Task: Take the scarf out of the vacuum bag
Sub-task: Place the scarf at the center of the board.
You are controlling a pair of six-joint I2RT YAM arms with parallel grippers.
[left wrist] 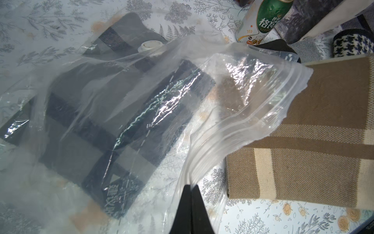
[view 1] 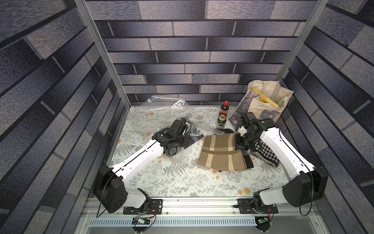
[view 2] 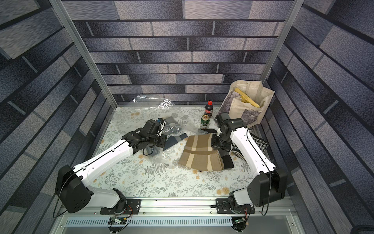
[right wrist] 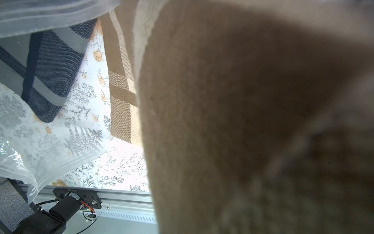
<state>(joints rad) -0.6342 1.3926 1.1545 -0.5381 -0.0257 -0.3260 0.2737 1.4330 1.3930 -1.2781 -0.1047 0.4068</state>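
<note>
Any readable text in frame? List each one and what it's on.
"格", next character cut off: green can.
"建议", rest runs out of frame: print on the vacuum bag.
Can's smaller print: too blurred to read.
Bottle label: too small to read.

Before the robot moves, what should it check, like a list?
1. Left gripper pinching the vacuum bag mouth: ok, shut on it.
2. Right gripper on the tan scarf: ok, shut on its edge.
3. Tan scarf clear of the bag: cannot tell, the mouth corner overlaps it.
4. Grey plaid scarf out: not ok, inside the bag.
5. Green can beside the tan scarf: ok, upright.
</note>
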